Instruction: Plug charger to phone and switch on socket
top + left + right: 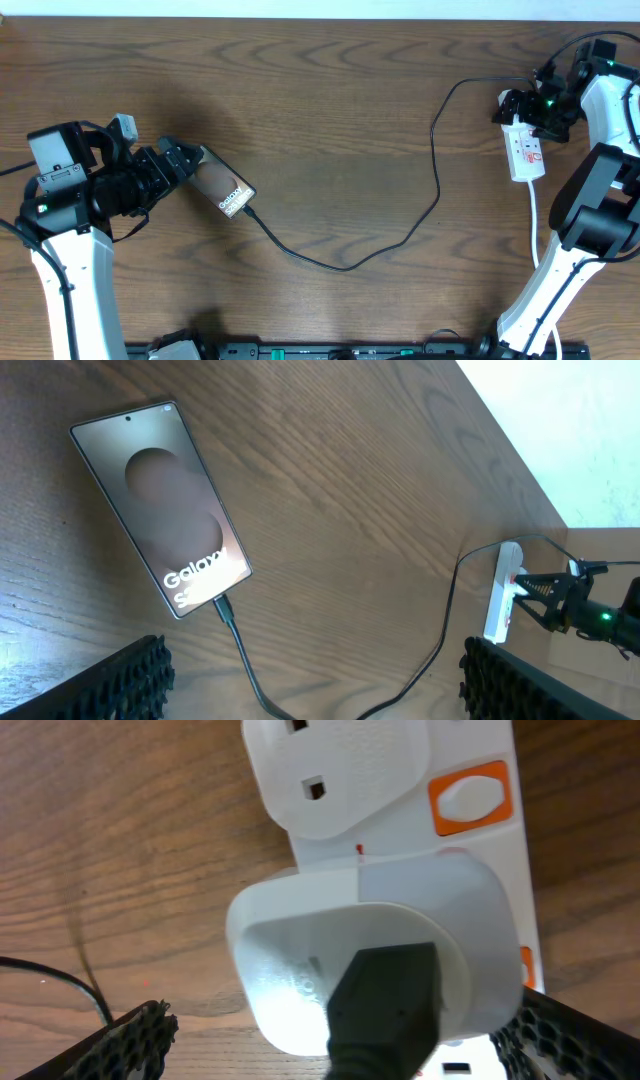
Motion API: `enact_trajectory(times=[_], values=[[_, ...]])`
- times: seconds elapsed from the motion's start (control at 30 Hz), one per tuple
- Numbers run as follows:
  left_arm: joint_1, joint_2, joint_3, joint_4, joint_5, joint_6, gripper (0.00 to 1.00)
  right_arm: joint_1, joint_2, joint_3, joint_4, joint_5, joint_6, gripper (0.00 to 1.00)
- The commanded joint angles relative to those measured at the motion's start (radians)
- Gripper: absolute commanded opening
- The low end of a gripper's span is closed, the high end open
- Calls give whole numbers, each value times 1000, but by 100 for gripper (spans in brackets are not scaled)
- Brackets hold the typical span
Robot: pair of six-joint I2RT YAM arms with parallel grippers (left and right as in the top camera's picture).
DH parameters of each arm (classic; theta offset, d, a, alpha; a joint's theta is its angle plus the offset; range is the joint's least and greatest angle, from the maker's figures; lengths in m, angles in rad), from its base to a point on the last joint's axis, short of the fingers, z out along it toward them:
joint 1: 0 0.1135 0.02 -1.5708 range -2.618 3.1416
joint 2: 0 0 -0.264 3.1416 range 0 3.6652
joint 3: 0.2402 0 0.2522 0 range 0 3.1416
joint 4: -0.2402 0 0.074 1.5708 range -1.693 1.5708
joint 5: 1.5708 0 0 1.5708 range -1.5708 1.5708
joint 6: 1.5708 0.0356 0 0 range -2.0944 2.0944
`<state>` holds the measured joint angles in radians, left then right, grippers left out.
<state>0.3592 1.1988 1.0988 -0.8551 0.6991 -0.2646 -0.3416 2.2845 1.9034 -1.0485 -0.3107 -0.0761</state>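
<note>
The phone [224, 186] lies flat on the table at the left, with "Galaxy" lettering; it also shows in the left wrist view [160, 505]. The charger cable [400, 240] runs from the phone's lower end across the table to a white adapter [370, 950] sitting in the socket strip [524, 150] at the far right. The cable tip [222, 603] sits at the phone's port. My left gripper [185, 160] is open, just left of the phone and not touching it. My right gripper [535, 108] is open, its fingers either side of the adapter on the strip [480, 830].
An orange switch [470, 800] shows on the strip beside an empty white socket [335, 770]. The strip's white cord [533, 215] runs toward the table's front. The table's far edge [520, 460] meets a white wall.
</note>
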Motion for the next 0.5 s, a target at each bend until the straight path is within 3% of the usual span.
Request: enact_trajectory(times=[0.0, 0.47], values=[[4, -2, -5, -1, -12, 10, 91, 12, 11, 21, 3, -45, 8, 99], [4, -2, -5, -1, -12, 10, 91, 13, 11, 21, 11, -48, -3, 99]])
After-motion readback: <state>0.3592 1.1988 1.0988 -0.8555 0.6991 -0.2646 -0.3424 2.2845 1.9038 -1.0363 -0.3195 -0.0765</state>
